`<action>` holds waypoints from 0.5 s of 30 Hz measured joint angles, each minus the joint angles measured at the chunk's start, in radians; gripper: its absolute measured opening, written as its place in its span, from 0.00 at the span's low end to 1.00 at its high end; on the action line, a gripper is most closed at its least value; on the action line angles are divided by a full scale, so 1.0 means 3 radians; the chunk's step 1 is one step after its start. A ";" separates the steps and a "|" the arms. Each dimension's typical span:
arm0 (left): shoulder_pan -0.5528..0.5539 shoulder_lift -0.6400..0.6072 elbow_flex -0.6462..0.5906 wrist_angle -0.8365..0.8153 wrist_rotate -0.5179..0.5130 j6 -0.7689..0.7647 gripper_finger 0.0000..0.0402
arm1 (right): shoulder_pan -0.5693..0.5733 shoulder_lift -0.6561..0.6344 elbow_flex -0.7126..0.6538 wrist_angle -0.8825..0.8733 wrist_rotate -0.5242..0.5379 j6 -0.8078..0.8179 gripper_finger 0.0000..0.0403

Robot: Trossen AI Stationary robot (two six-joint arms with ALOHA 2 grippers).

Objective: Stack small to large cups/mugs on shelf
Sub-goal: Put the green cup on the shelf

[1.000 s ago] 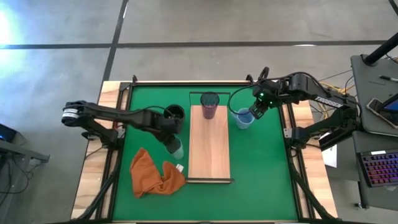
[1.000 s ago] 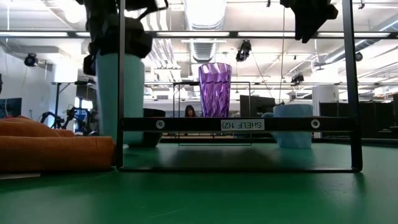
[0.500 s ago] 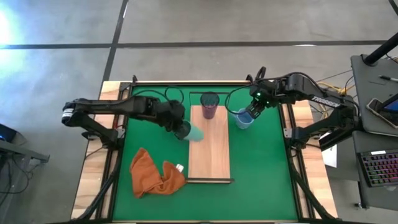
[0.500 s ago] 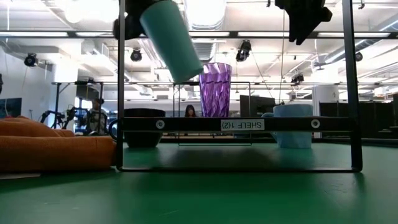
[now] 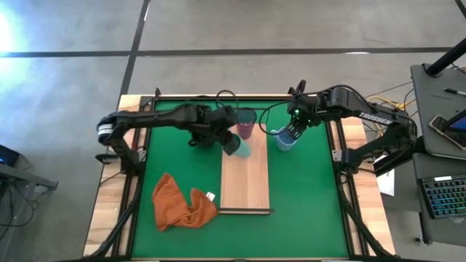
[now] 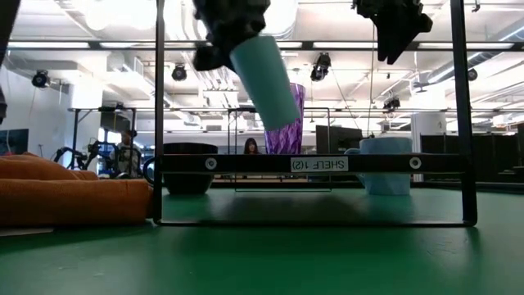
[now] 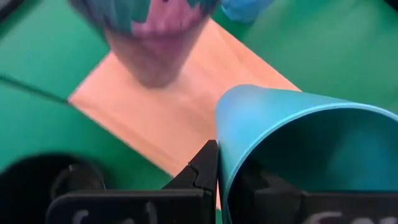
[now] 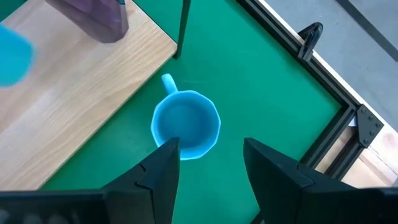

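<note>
The left claw (image 5: 230, 143) grips the teal cup (image 5: 241, 148) by its rim, tilted in the air above the far half of the shelf (image 5: 245, 182), beside the purple cup (image 5: 246, 124) standing there; the right claw (image 8: 208, 163) hangs spread open over the blue mug (image 8: 186, 124) near the tabletop's far right corner.

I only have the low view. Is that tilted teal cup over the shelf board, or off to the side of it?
Observer: Over it. In the high view the teal cup hangs above the shelf, next to the purple cup.
Operator: What's gripping it?
Observer: The left end effector. The left wrist view shows it pinching the cup's wall at the rim.
Operator: And the right arm?
Observer: The right end effector is open above the light blue mug, which stands on the green mat beside the shelf.
</note>
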 joint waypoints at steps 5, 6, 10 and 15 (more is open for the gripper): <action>0.0090 0.0318 0.0308 -0.0035 0.0002 0.0165 0.00 | 0.0000 0.0011 -0.0008 0.0029 0.0000 0.0000 0.43; 0.0096 0.0368 0.0362 -0.0062 0.0003 0.0185 0.00 | 0.0000 0.0011 -0.0012 0.0027 0.0000 0.0000 0.43; 0.0119 0.0511 0.0539 -0.0299 -0.0006 0.0227 0.00 | 0.0001 0.0011 -0.0037 0.0054 -0.0084 -0.0003 0.43; 0.0119 0.0519 0.0570 -0.0326 -0.0070 0.0264 0.00 | 0.0023 0.0011 -0.0210 0.0527 -0.0560 -0.0058 0.42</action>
